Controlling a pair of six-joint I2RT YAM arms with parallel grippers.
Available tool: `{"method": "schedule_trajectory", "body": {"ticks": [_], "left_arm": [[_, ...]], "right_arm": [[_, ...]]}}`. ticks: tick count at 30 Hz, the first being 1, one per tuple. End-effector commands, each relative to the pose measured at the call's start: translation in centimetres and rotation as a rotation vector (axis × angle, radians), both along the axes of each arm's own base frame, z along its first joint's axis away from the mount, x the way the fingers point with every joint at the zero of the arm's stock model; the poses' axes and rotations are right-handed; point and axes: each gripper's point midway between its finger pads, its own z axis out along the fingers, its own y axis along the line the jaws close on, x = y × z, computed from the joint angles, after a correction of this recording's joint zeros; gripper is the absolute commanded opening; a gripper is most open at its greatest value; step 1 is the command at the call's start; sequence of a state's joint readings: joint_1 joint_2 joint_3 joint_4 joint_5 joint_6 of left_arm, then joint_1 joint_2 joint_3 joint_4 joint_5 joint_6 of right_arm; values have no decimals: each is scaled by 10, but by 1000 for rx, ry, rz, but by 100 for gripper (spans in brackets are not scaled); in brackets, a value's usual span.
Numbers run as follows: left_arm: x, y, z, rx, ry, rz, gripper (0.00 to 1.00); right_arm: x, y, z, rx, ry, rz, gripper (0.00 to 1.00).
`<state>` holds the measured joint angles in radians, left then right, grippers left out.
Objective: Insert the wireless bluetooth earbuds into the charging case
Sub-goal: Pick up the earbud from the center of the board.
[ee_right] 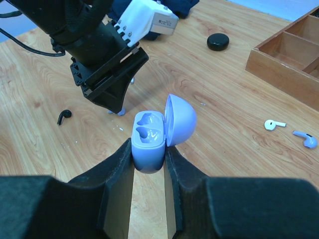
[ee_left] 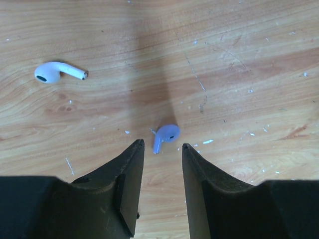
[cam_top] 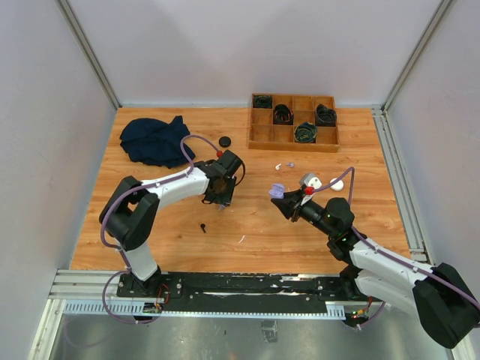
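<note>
My right gripper (ee_right: 148,149) is shut on the lower half of a pale purple charging case (ee_right: 148,142), held above the table. The case lid is hinged open to the right and both sockets are empty. From above, the case (cam_top: 277,191) sits at the tip of the right arm. My left gripper (ee_left: 162,145) is open and low over the table with nothing between its fingers. A pale purple earbud (ee_left: 166,135) lies on the wood just ahead of its fingertips. A white earbud (ee_left: 56,71) lies further off to the left. A black earbud (ee_right: 64,116) lies apart.
Another white earbud (ee_right: 273,124) and purple earbud (ee_right: 305,139) lie near the wooden divided tray (cam_top: 294,124) holding coiled cables. A black round case (cam_top: 224,140), a white round case (cam_top: 311,181) and a dark blue cloth (cam_top: 154,140) are on the table.
</note>
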<state>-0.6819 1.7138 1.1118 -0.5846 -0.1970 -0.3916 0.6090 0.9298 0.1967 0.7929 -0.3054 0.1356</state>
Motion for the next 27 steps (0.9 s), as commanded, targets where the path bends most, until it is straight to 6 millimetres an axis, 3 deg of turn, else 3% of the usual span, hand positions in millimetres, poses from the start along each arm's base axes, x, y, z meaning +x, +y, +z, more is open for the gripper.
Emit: {"method": "schedule_trajectory", "body": {"ticks": [1, 14, 27], "left_arm": [[8, -3, -5, -1, 25, -16, 42], [5, 0, -26, 26, 100, -37, 40], [-3, 0, -22, 16, 124, -50, 31]], "right_arm": [[-5, 2, 2, 10, -14, 7, 3], [-4, 1, 1, 5, -12, 2, 3], [-3, 0, 3, 8, -16, -3, 2]]}}
